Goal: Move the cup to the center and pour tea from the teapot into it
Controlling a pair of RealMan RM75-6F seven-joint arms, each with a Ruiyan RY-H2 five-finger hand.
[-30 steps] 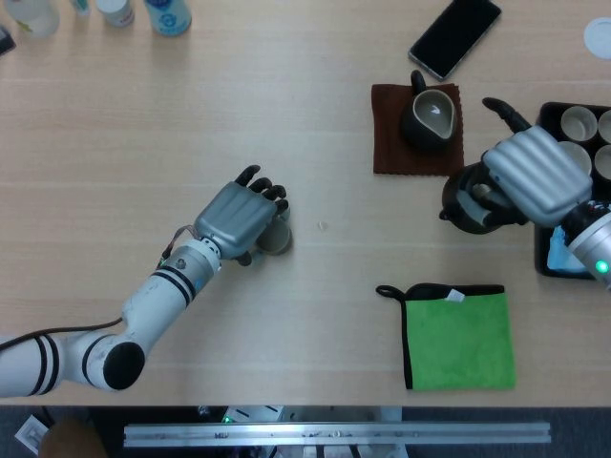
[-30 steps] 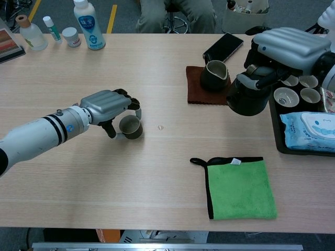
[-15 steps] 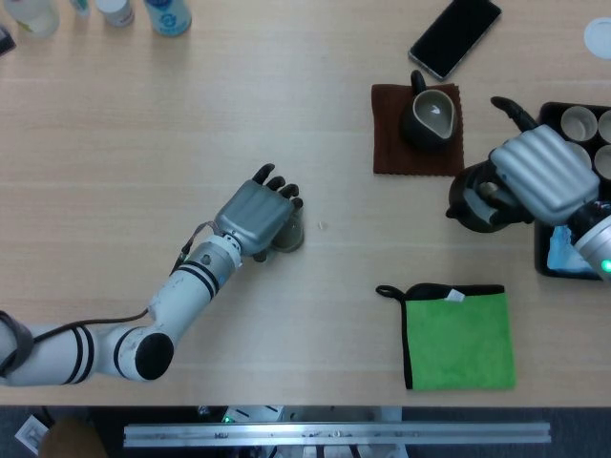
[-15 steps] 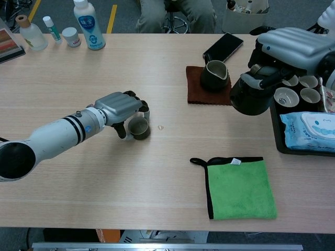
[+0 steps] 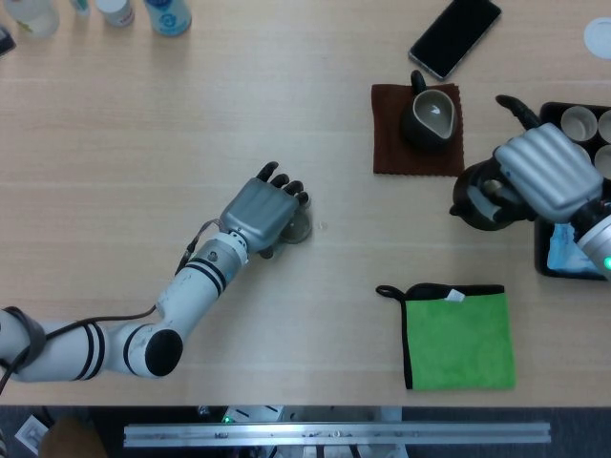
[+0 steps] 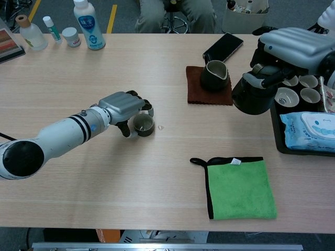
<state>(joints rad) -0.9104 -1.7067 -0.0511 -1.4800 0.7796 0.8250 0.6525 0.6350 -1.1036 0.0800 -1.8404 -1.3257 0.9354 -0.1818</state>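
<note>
My left hand (image 5: 260, 209) (image 6: 123, 105) is opening around a small dark cup (image 6: 143, 125) that stands upright on the table, left of the middle. In the head view the cup (image 5: 297, 227) is mostly hidden under the hand. My right hand (image 5: 540, 174) (image 6: 293, 44) holds the black teapot (image 5: 482, 198) (image 6: 255, 94) by its handle at the right, beside the tray, lifted a little off the table. Its spout (image 5: 513, 108) points left.
A dark pitcher (image 5: 431, 112) sits on a brown mat (image 5: 388, 134). A black tray (image 6: 279, 125) holds several cups and a wipes pack (image 6: 313, 130). A green cloth (image 5: 456, 338) lies in front, a phone (image 5: 454, 35) at the back, bottles (image 6: 87, 23) at the back left.
My left hand has slid the cup rightward along the table toward the middle. The right hand with the teapot has shifted slightly right.
</note>
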